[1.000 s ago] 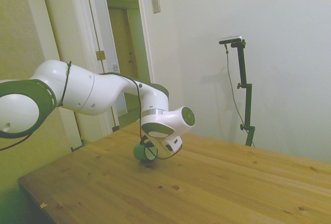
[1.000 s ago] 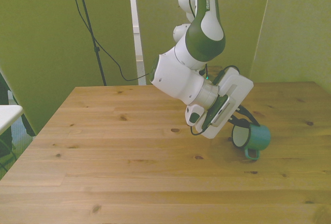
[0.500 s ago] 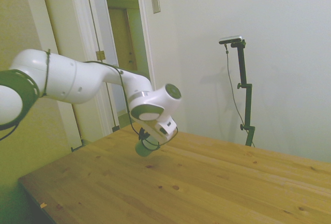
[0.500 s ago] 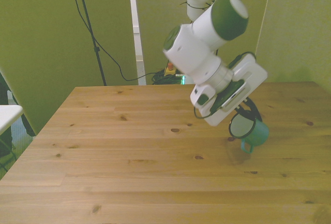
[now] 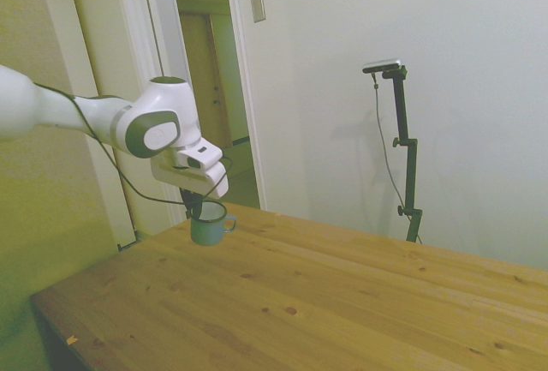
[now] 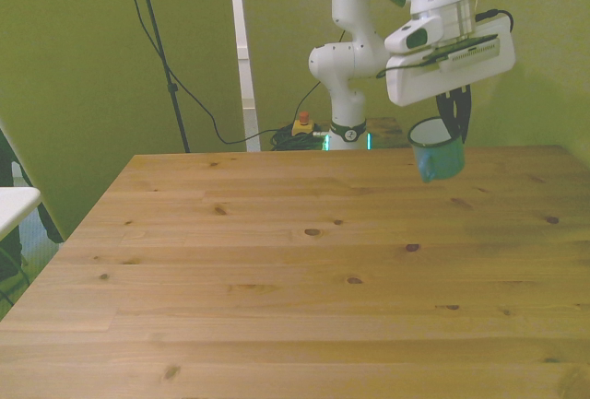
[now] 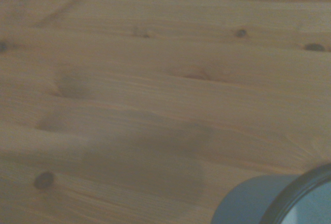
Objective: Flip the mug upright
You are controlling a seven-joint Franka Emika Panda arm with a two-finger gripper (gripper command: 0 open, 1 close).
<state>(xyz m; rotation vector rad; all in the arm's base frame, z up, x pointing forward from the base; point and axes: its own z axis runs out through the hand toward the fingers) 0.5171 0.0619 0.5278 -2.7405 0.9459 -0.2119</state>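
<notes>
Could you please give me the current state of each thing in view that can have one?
mug: upright, opening up, held in the air above the table, not touching it.
gripper: shut on the mug's rim, pointing down.
table: bare wood, with the arm's shadow on it in the wrist view.
door: open, in the side view behind the arm.
</notes>
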